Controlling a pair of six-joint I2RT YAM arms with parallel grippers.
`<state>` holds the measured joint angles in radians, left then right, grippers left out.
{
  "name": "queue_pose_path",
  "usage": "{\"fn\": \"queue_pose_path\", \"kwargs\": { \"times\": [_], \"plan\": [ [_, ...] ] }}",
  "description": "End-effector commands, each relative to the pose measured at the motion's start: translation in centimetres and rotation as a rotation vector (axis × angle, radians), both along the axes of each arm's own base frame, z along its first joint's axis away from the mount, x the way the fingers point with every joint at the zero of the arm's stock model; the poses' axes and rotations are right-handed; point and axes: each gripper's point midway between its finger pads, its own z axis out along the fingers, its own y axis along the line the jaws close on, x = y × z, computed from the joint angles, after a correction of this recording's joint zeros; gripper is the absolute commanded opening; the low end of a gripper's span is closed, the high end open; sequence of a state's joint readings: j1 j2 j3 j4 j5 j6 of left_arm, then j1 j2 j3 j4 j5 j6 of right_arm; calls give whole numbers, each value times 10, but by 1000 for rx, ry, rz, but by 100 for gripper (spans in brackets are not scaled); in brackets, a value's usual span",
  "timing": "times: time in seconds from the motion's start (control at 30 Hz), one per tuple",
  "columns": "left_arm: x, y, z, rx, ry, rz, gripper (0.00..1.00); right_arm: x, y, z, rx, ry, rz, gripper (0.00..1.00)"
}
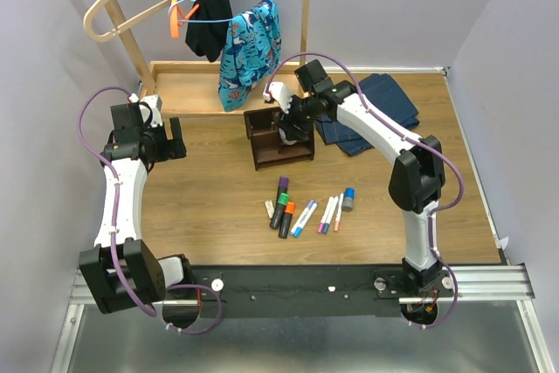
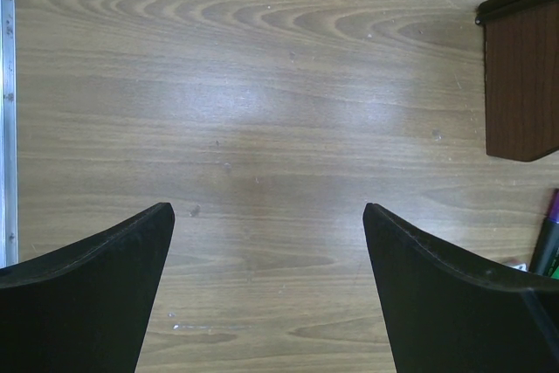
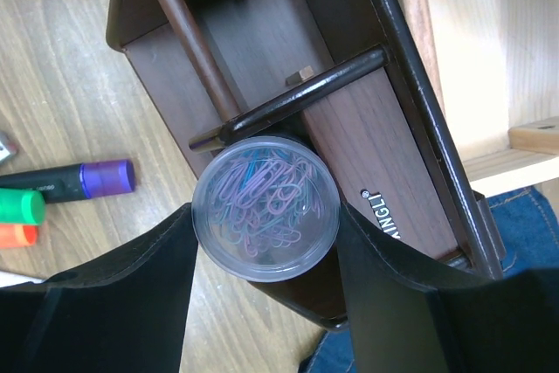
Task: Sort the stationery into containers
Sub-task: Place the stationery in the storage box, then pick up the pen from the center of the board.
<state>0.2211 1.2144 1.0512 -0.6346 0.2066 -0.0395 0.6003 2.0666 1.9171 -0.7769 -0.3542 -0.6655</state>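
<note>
one wood-grain table (image 1: 210, 189), pale lilac walls (image 1: 52, 41) around.
right gripper (image 1: 293, 120) clasps the tub (image 3: 265, 207) of paper clips at the organiser's (image 1: 281, 150) edge; left gripper (image 2: 266, 207) spread wide, empty, above bare wood; markers (image 1: 285, 207) and pens (image 1: 327, 213) lie mid-table.

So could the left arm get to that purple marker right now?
Probably yes. The left gripper is open and empty, and only bare table lies between it and the purple marker to its right; the organiser sits farther back, out of the way. Whether the arm stretches that far is less sure.
</note>
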Motion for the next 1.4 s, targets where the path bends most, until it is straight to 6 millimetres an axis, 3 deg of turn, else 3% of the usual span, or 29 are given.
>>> {"fn": "queue_pose_path", "kwargs": {
  "times": [0.0,0.33,0.6,0.73,0.9,0.93,1.0,1.07,1.13,1.17,1.23,1.27,1.37],
  "plan": [
    [0,-2,3,-12,9,2,99,19,10,2,57,-85,6,61],
    [1,-4,1,-21,13,-5,99,18,7,9,71,-103,-13,76],
    [-1,-12,2,-44,1,-44,99,12,4,30,95,-123,-19,81],
    [-3,-15,6,-49,-13,-64,99,4,-2,42,99,-132,-24,82],
    [-8,-28,13,-39,-41,-126,99,-18,-14,74,136,-142,-40,82],
    [-10,-31,15,-23,-53,-157,99,-23,-18,70,131,-124,-49,82],
    [-17,-43,16,2,-50,-241,99,-36,-24,79,151,-105,-75,82],
    [-28,-57,19,12,-49,-317,99,-55,-33,64,147,-27,-111,82],
    [-42,-85,23,36,-68,-462,99,-72,-42,69,168,-5,-145,82],
    [-54,-100,18,27,-46,-531,99,-85,-49,50,162,70,-204,82],
    [-73,-128,19,27,-50,-657,99,-100,-60,53,186,89,-260,82],
    [-81,-136,14,18,-29,-683,99,-106,-69,39,181,129,-342,81],
    [-101,-166,6,-41,16,-757,94,-113,-87,44,215,117,-488,81]
  ]
}}
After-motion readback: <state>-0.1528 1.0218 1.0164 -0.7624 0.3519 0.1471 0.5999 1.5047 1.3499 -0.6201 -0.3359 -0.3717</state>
